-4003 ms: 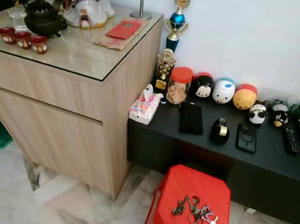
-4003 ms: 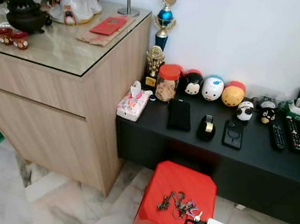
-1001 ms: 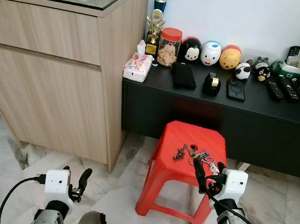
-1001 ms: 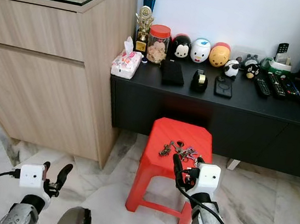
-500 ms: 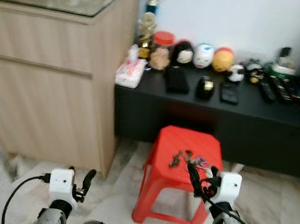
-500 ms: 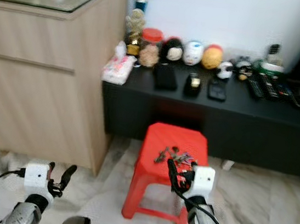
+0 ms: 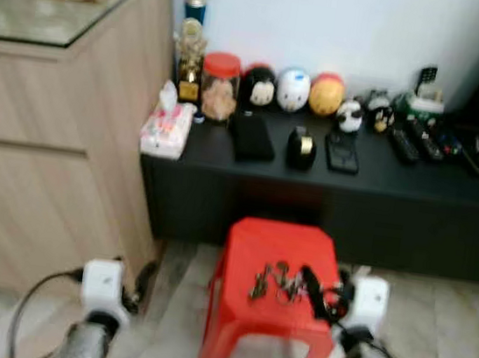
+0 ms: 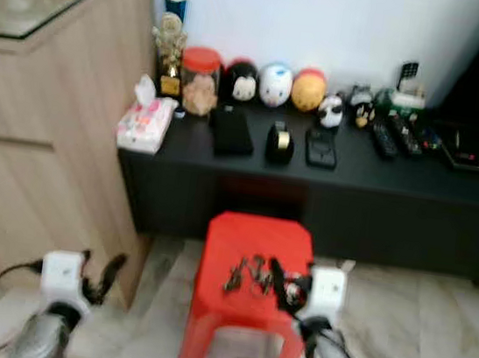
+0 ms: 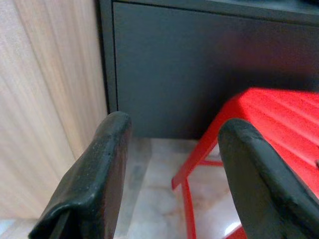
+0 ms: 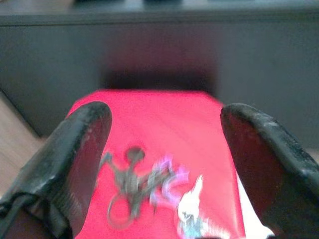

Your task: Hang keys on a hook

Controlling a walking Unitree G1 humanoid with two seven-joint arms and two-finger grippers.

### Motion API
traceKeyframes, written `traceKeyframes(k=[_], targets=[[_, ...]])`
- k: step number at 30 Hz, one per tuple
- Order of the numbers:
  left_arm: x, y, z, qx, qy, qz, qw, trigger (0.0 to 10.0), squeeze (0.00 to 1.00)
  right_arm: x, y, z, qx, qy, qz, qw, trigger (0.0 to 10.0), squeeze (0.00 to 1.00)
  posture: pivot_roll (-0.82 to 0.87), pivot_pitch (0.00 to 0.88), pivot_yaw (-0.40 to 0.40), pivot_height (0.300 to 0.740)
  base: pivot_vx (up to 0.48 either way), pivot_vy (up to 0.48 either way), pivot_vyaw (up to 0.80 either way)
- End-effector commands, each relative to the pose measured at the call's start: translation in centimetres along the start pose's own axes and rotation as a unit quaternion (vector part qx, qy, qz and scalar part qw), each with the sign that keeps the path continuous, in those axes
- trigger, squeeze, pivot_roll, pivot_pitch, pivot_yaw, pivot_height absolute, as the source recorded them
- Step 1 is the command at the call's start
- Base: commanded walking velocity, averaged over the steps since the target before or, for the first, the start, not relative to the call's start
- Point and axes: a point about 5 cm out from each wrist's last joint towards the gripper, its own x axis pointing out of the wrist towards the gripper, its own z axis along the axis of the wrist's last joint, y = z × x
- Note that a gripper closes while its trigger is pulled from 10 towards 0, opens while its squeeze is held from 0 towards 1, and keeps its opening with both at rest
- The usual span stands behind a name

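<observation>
Keys (image 7: 277,282) lay mid-seat on the red stool (image 7: 244,241), just ahead of the right hand (image 10: 164,149), fingers spread wide. Left hand (image 9: 172,169) also spread, beside the stool, facing the black cabinet (image 9: 199,74).

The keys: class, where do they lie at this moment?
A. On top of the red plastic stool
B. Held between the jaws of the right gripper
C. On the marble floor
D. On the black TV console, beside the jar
A: the keys lie loose on the red plastic stool, with the right gripper open just beside them.
</observation>
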Motion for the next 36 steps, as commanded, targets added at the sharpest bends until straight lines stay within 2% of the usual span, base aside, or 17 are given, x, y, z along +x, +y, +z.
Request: traceKeyframes(k=[1,5,14,16,18,19,21,22,28,34,36], targets=[[-0.6,1.2,-0.5,0.015,0.016,0.014,1.0,10.0,0.0,0.8,1.4,0.6,0.004,-0.015,0.03,0.999,10.0,0.0,-0.01,0.0,-0.05,0.612,0.349,0.0,0.79],[-0.7,1.0,-0.6,0.014,0.019,0.014,1.0,10.0,0.0,0.7,1.4,0.6,0.016,-0.014,0.029,0.999,10.0,0.0,-0.01,0.0,-0.051,0.612,0.071,0.0,0.2],[-1.2,1.0,-1.3,0.017,0.035,0.007,0.999,10.0,0.0,1.0,0.9,0.4,-0.004,0.024,0.049,0.999,10.0,0.0,-0.01,0.0,-0.054,0.612,0.0,0.0,0.0],[-1.2,1.0,-1.4,0.02,0.039,0.007,0.999,10.0,0.0,1.3,1.0,-0.1,-0.026,0.06,0.093,0.994,10.0,0.0,-0.01,0.0,-0.055,0.612,0.0,0.0,0.0],[-1.2,1.0,-1.3,0.02,0.038,0.006,0.999,10.0,0.0,1.3,1.1,-0.3,-0.032,0.072,0.114,0.99,10.0,0.0,-0.01,0.0,-0.056,0.612,0.0,0.0,0.0],[-1.1,0.9,-1.3,0.02,0.038,0.005,0.999,10.0,0.0,1.5,1.0,-0.6,-0.054,0.099,0.129,0.985,10.0,0.0,-0.01,0.0,-0.058,0.612,0.0,0.0,0.0],[-1.0,0.9,-1.3,0.019,0.037,0.005,0.999,10.0,0.0,1.6,0.9,-0.8,-0.064,0.115,0.133,0.982,10.0,0.0,-0.01,0.0,-0.058,0.612,0.0,0.0,0.0],[-1.0,0.8,-1.3,0.019,0.037,0.003,0.999,10.0,0.0,1.7,0.5,-1.3,-0.076,0.147,0.131,0.977,10.0,0.0,-0.01,0.0,-0.058,0.612,0.0,0.0,0.0],[-1.2,0.4,-1.3,0.018,0.038,-0.004,0.999,10.0,0.0,2.2,0.0,-1.6,-0.103,0.186,0.129,0.969,10.0,0.0,0.0,0.0,-0.064,0.612,0.0,0.0,0.0],[-1.7,0.4,-1.3,0.022,0.039,-0.007,0.999,10.0,0.0,2.7,0.9,-1.9,-0.101,0.213,0.163,0.958,10.0,0.0,0.01,0.0,-0.062,0.612,0.0,0.0,0.0],[-1.9,0.3,-1.3,0.023,0.041,-0.01,0.999,10.0,0.0,2.6,1.4,-2.6,-0.119,0.234,0.17,0.95,10.0,0.0,0.02,0.0,-0.062,0.612,0.0,0.0,0.0]])
